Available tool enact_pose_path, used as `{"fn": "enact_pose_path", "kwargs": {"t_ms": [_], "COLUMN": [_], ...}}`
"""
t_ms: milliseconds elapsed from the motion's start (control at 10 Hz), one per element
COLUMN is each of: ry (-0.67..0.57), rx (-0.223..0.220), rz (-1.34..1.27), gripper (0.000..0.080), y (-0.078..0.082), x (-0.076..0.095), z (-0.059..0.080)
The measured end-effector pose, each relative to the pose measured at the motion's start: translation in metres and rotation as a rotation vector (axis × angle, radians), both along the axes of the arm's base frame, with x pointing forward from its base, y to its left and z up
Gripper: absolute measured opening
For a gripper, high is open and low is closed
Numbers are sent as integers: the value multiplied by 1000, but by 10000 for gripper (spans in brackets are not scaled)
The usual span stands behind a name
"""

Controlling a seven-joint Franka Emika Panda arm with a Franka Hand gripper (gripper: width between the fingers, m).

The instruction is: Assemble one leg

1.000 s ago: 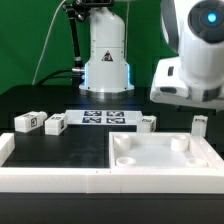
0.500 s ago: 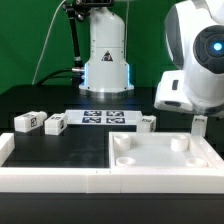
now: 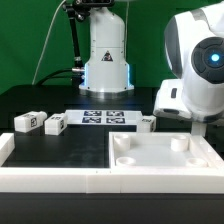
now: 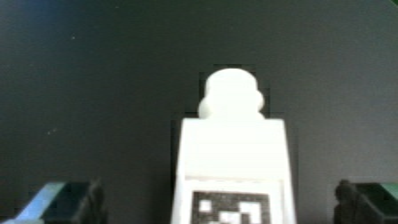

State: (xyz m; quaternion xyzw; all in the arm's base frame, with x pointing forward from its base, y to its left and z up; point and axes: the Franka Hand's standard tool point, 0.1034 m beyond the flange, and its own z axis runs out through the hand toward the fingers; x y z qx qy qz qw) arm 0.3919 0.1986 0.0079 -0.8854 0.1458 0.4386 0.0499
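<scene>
In the wrist view a white square-sided leg (image 4: 235, 150) with a rounded peg end and a black-and-white tag lies between my fingertips. My gripper (image 4: 214, 203) is open, one fingertip on each side of the leg with gaps to it. In the exterior view my gripper (image 3: 199, 123) is low at the right, above the table behind the tray-shaped piece, and partly hides that leg. Three more legs lie on the table: two at the left (image 3: 27, 121) (image 3: 56, 122) and one near the middle (image 3: 146, 122).
The large white tray-shaped piece (image 3: 130, 172) with round corner sockets fills the front. The marker board (image 3: 107, 118) lies in the middle behind it. The robot base (image 3: 106, 60) stands at the back.
My arm has moved down a little, over the upright leg at the right, which is now partly hidden behind my hand. The other legs have not moved.
</scene>
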Motion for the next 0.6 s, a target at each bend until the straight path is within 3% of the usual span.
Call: {"fn": "enact_pose_path", "kwargs": {"t_ms": [100,300,400,600], "ry": [0,0,0,0], "rx": [1,1,1,1], "rz": [-1,-1,-1,-1], "gripper": [621,323,285,285], "y": [0,-1,-1,-1], "x": [0,0,0,0], "z": [0,0,0,0]}}
